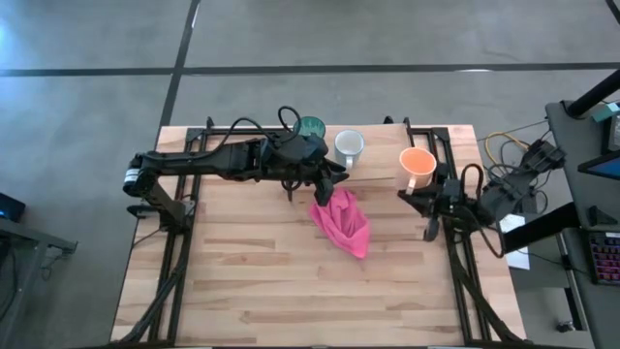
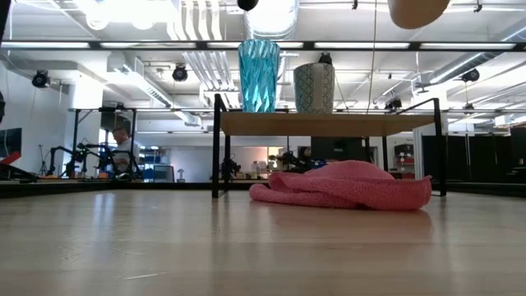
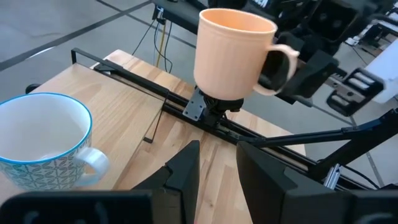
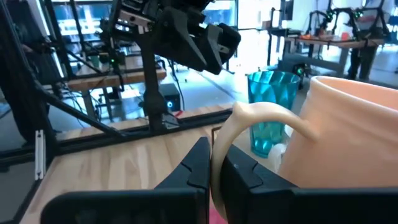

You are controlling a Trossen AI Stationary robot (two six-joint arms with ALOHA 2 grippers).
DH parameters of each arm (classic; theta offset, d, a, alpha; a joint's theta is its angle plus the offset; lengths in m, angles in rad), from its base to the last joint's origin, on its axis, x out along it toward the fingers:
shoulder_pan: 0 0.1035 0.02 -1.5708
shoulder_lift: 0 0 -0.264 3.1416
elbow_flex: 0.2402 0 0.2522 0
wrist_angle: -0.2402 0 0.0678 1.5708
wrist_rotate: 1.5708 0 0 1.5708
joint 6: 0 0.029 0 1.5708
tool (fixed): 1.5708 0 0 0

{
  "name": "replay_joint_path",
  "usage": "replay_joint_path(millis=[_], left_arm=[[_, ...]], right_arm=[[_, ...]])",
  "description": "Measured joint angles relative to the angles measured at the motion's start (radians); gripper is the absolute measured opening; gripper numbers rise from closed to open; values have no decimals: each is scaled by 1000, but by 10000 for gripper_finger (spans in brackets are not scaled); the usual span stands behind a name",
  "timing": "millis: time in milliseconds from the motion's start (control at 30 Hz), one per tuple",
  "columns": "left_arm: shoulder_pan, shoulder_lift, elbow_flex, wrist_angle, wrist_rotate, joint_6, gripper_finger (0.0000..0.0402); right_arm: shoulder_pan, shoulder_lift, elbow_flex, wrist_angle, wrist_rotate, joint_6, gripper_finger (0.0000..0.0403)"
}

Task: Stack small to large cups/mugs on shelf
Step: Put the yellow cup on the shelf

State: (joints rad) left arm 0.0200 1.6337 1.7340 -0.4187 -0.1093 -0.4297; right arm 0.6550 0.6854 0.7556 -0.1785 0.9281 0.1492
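Note:
The shelf [image 2: 329,123] carries the teal tumbler [image 2: 259,76] and the white mug [image 2: 314,88], a blue-patterned cup standing upright on its base. My right gripper [image 4: 219,155] is shut on the small orange mug [image 3: 233,53], which hangs above the shelf's right end [image 1: 417,160]. My left gripper [image 3: 217,165] is open and holds nothing. It hovers near the shelf's near-left edge [image 1: 334,176], beside the white mug [image 1: 349,145]. My right gripper pinches the orange mug's handle [image 4: 249,118] between its two fingers. The fingers come roughly level from the table's right and near side. The mug is upright and lifted clear, well above the shelf board [image 2: 417,10].
A pink cloth [image 1: 341,221] lies crumpled on the tabletop just in front of the shelf. Black frame rails [image 1: 184,233] run along both sides of the table. The near half of the tabletop [image 1: 291,291] is bare wood. People and equipment stand in the room behind.

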Motion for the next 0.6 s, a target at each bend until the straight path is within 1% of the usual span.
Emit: replay_joint_path(millis=[167,367,500,600], left_arm=[[0,0,0,0,0,0,92],[0,0,0,2,0,0,92],[0,0,0,14,0,0,92],[0,0,0,18,0,0,92]], right_arm=[[-16,-79,-88,31,-39,-20,12],[-70,-124,-166,127,-231,-112,12],[-123,-129,-193,132,-258,-138,12],[-171,-129,-204,134,-320,-172,12]])
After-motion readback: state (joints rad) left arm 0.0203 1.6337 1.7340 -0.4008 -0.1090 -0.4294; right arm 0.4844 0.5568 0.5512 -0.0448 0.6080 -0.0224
